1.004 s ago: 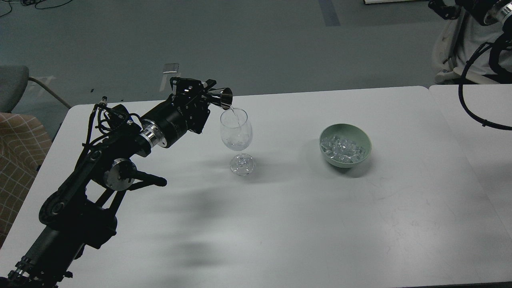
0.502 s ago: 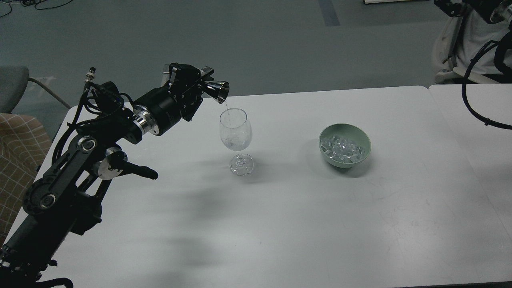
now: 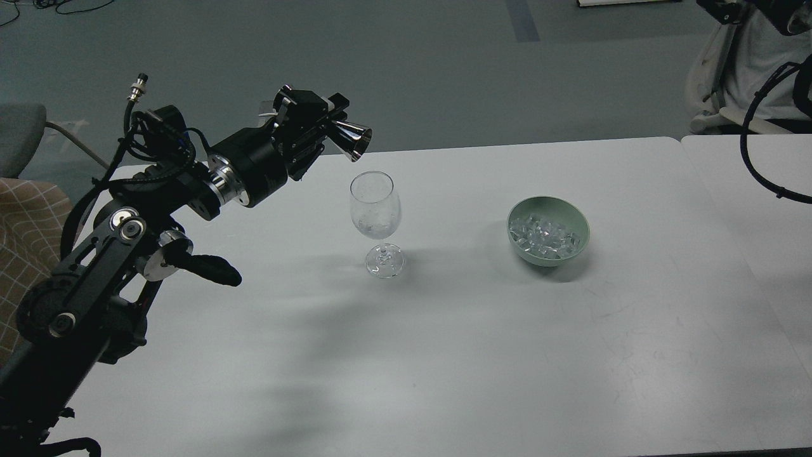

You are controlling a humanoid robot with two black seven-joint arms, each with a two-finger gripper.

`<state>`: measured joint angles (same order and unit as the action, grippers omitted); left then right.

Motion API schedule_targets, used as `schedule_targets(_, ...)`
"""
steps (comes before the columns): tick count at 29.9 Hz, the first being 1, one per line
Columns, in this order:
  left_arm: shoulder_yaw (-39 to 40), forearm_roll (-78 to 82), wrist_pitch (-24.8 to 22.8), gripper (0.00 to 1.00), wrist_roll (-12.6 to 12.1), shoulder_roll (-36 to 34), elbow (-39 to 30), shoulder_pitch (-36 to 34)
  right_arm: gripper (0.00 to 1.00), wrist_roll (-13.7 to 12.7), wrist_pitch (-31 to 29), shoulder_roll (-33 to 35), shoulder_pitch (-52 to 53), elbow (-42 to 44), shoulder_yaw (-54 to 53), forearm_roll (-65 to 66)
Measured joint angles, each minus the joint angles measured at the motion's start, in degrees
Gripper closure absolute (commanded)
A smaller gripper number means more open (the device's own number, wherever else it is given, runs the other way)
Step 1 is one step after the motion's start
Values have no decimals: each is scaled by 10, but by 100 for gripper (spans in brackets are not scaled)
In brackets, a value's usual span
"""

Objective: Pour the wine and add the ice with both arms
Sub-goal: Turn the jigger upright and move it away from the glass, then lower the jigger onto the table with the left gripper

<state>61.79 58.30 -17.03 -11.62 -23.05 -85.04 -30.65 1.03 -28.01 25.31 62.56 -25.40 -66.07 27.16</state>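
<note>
A clear stemmed wine glass (image 3: 375, 212) stands upright on the white table (image 3: 444, 330), left of centre, with a little clear content low in its bowl. My left gripper (image 3: 330, 127) is shut on a silver metal jigger (image 3: 351, 138), held tipped on its side, mouth toward the right, above and to the left of the glass rim. The ice (image 3: 544, 235), several small clear cubes, lies in a pale green bowl (image 3: 548, 230) to the right of the glass. Of my right arm only a cable and a joint (image 3: 771, 95) show at the top right; its gripper is out of view.
A second white table (image 3: 755, 190) adjoins at the right. A chair with checked fabric (image 3: 25, 235) stands off the table's left edge. A white chair base (image 3: 717, 82) is on the floor at the top right.
My left gripper has lifted the jigger almost straight up from the glass rim. The pouring stream has stopped. The glass and bowl have not moved.
</note>
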Motion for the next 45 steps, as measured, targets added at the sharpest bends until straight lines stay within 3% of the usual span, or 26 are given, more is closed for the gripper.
schedule_targets(12,12,-6,4,100,3,-6,-2,-7,0,-1,0,1,0,0,0,0)
schedule_targets(17,45,-106,19,100,5,9,2,24,0,-1,0,4,0,0,0,0)
schedule_targets(22,99,-216,16,100,43,29,2,73,0,-1,0,7,-5,0,1,0)
schedule_targets(29,148,-397,20,100,60,67,30,143,0,-1,0,24,-10,-1,3,0)
schedule_targets(36,188,-438,23,100,81,110,143,170,0,0,0,32,-21,-9,4,0)
schedule_targets(41,196,-470,17,100,90,116,252,147,0,0,0,35,-31,-26,4,1)
schedule_targets(45,195,-486,16,100,115,126,336,109,0,0,4,44,-43,-48,4,2)
